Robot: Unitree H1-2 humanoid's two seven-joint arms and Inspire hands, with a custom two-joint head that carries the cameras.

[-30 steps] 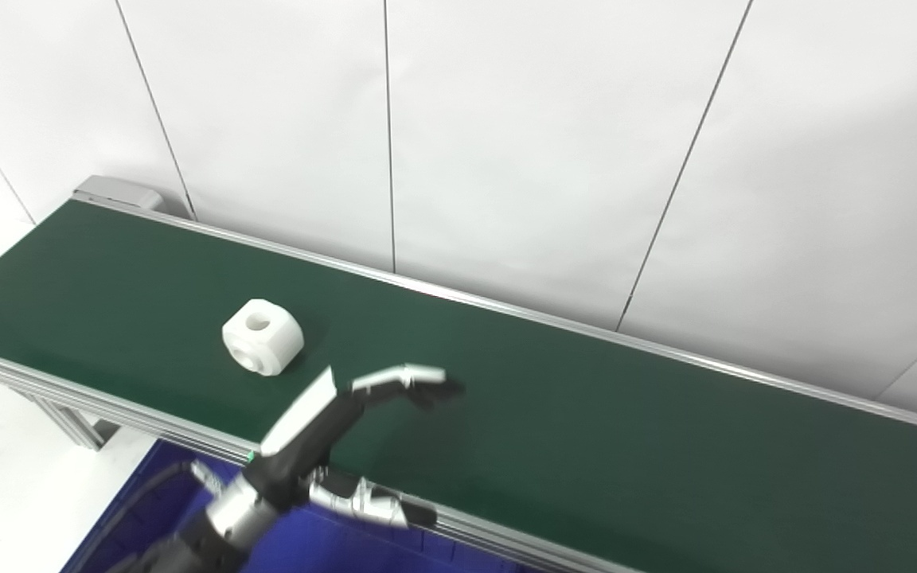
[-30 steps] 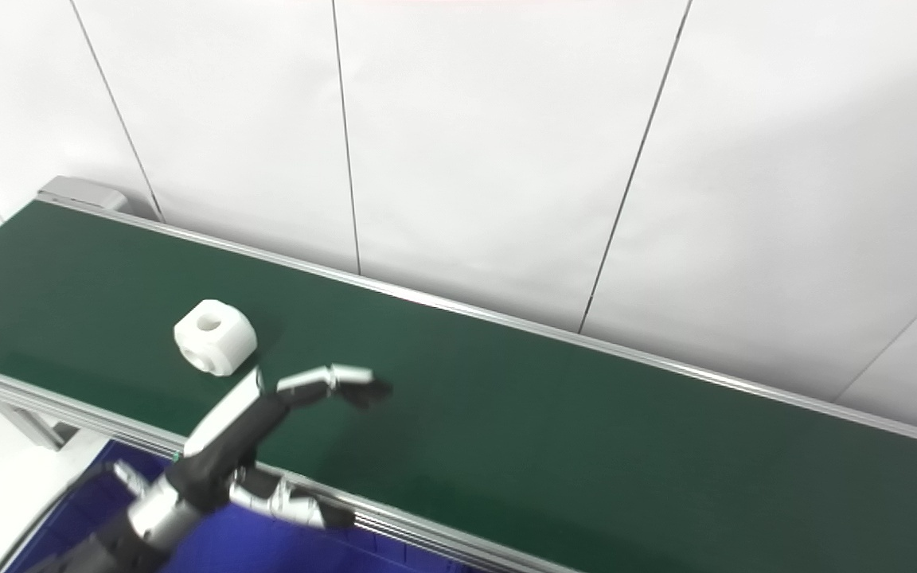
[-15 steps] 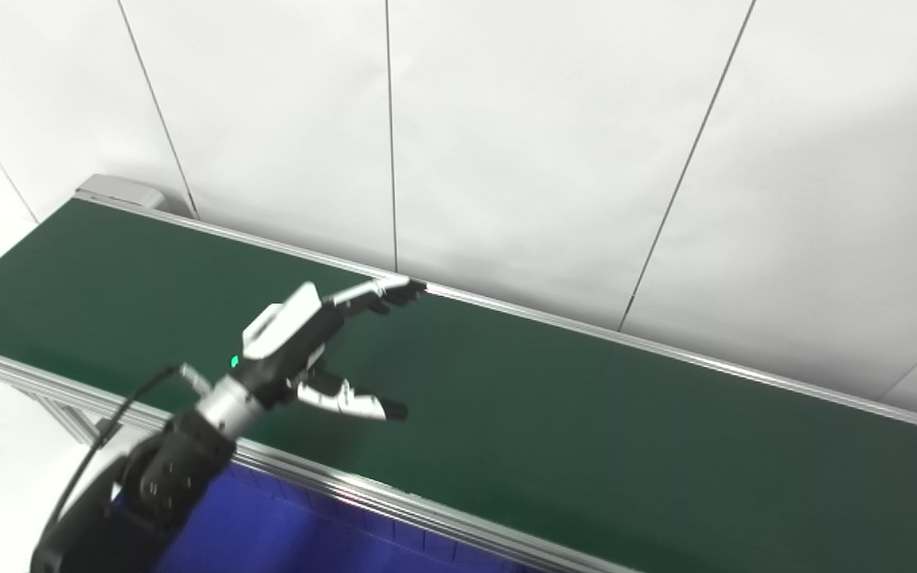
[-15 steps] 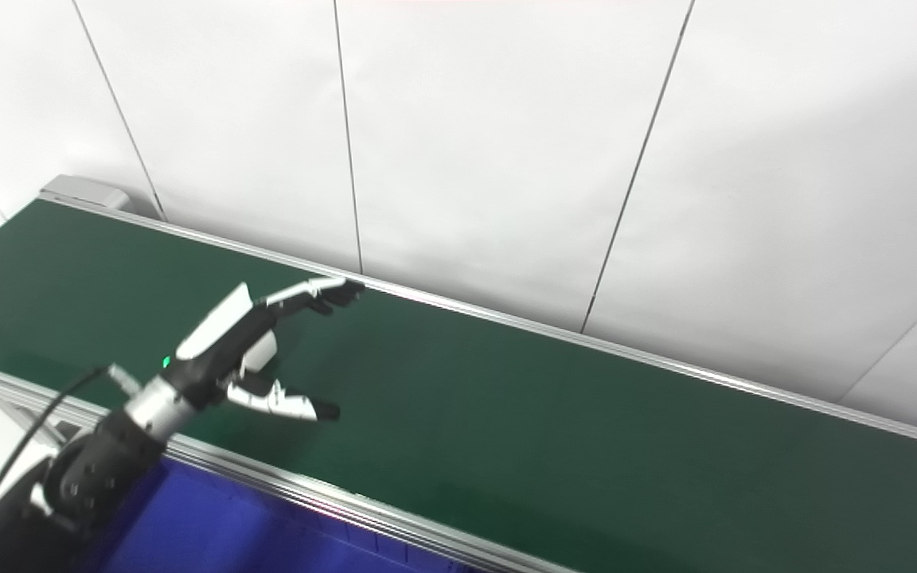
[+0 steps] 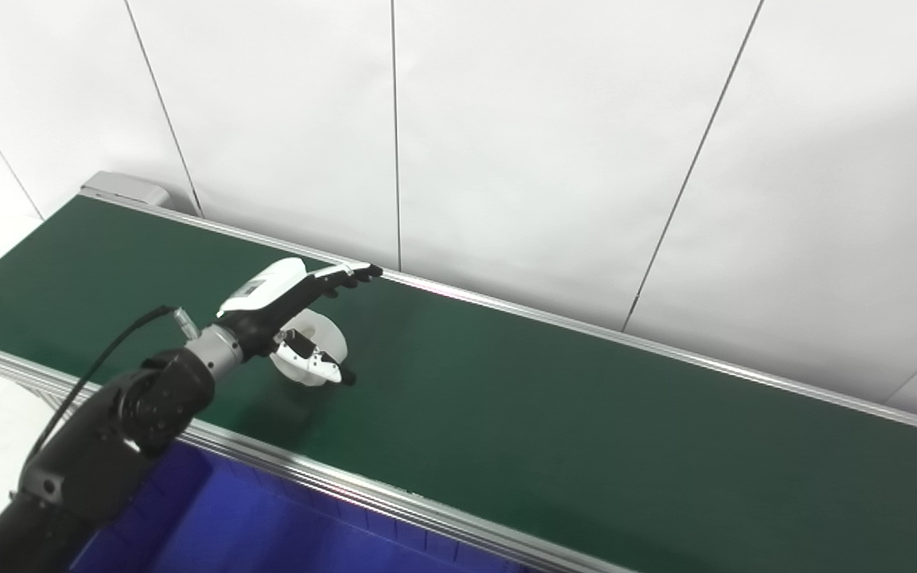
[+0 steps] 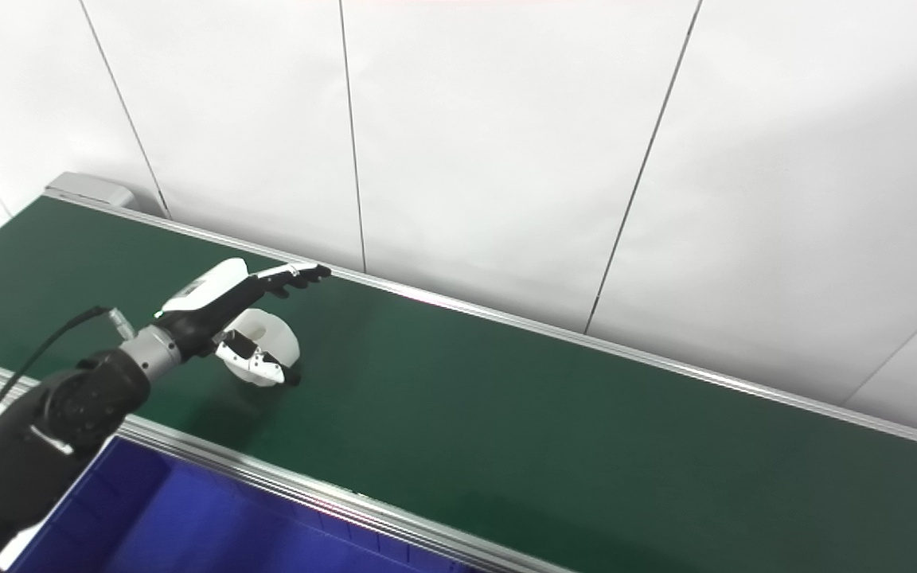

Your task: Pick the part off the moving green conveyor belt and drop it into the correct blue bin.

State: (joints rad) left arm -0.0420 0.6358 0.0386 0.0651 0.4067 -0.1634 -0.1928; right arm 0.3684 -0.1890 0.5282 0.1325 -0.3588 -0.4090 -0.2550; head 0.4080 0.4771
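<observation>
A white blocky part (image 5: 323,344) with round holes lies on the green conveyor belt (image 5: 586,430), left of the middle. My left hand (image 5: 287,306) reaches over it from the near side, open. Its fingers (image 5: 347,274) stretch out above the part and its thumb (image 5: 315,364) lies along the part's near face. I cannot tell whether the thumb touches the part. The same shows in the right eye view, with the part (image 6: 275,338) under the hand (image 6: 236,310). My right hand is out of view.
A blue bin (image 5: 251,525) sits below the belt's near rail (image 5: 395,501) at the bottom left. A white panelled wall (image 5: 554,143) runs right behind the belt's far rail. The belt's left end has a grey housing (image 5: 124,187).
My left hand has risen from the belt's near edge and reached forward over the part, its thumb now along the part's near face. The part has travelled right along the belt.
</observation>
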